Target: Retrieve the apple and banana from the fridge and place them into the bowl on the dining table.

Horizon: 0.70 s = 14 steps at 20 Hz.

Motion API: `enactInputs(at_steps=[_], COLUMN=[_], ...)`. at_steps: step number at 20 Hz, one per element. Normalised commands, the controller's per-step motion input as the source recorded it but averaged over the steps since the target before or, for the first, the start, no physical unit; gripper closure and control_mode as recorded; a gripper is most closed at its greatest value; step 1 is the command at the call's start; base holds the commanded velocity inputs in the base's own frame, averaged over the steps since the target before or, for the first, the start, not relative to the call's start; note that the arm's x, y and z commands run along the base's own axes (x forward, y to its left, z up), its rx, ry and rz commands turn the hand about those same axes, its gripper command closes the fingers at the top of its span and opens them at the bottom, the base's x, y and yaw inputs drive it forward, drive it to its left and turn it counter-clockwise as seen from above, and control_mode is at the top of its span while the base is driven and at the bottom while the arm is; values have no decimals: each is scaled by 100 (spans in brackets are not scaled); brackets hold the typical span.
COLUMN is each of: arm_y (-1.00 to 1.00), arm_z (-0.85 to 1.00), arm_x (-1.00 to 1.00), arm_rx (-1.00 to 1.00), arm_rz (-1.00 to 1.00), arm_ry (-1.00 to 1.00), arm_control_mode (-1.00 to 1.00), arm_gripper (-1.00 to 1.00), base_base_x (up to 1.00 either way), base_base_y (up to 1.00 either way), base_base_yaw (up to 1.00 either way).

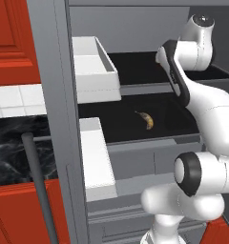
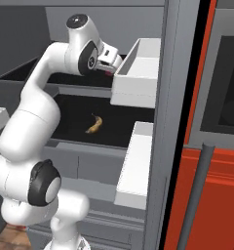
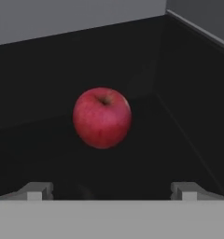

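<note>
Red apple (image 3: 102,117) sits beyond the jaws, which are spread wide, touching nothing.

The fridge (image 1: 59,119) stands open, showing two black inner shelves. On the lower shelf (image 1: 130,125) lies the banana (image 1: 146,119), alone near the middle of the shelf, well apart from its side walls and front edge; the right base view shows the same fruit (image 2: 94,124) on that shelf. On the upper shelf (image 3: 48,158) sits the apple (image 3: 102,117), red, stem dimple uppermost, resting on the black floor toward the rear corner, apart from both walls.
</note>
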Motion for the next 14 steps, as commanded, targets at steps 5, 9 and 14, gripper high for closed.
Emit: enactInputs(at_steps=[5,9,14], arm_y=[0,-1,-11], arm_z=[-17,-16,-11], arm_x=[35,37,37], arm_rx=[0,0,0], arm_rz=[0,0,0], arm_ry=[-1,-4,-4], arm_control_mode=[-100,-100,-100], arm_gripper=[-100,-100,-100], base_base_x=[0,0,0], base_base_y=[0,0,0], base_base_yaw=[0,0,0])
